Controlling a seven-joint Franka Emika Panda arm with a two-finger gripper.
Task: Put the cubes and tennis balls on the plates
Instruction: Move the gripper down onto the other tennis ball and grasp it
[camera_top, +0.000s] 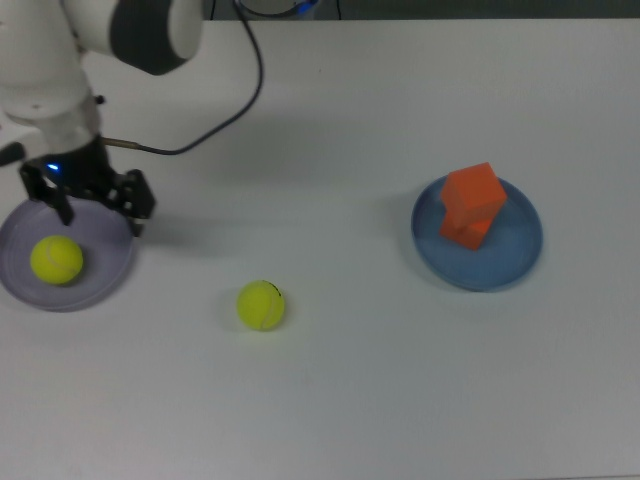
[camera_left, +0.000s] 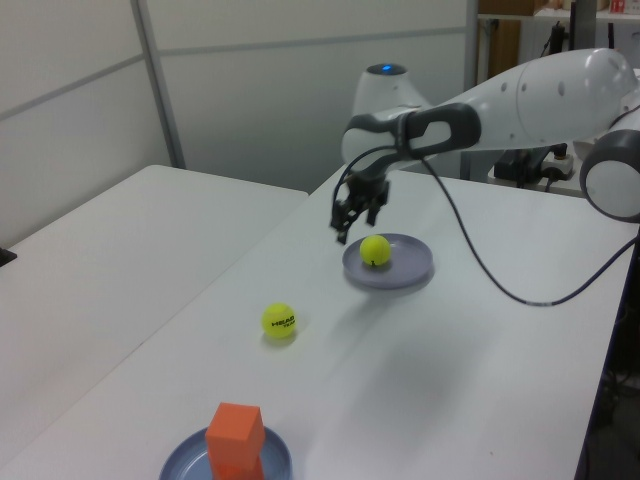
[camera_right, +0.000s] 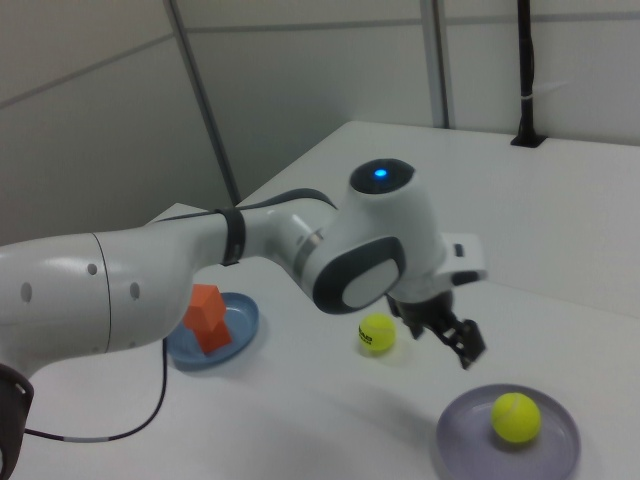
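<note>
Two matte orange cubes (camera_top: 472, 205) are stacked on the blue round plate (camera_top: 520, 255). One fuzzy yellow-green tennis ball (camera_top: 57, 259) is seated on the lavender plate (camera_top: 100, 283). A second tennis ball (camera_top: 261, 305) is left on the white table (camera_top: 350, 400). The gripper (camera_top: 88, 200) is held spread and empty above the lavender plate.

In the top view, one ball (camera_top: 57, 259) on the left plate (camera_top: 112, 270), stacked cubes (camera_top: 472, 205) on the right plate (camera_top: 520, 258), another ball (camera_top: 261, 305) on the surface (camera_top: 350, 400) between, seemingly nearer the left

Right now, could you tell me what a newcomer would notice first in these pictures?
Probably the two orange cubes, stacked on the blue plate at the top view's right. Next, the open gripper above the purple plate at the top view's left, where one tennis ball lies. A second ball sits on the bare table between the plates.
</note>
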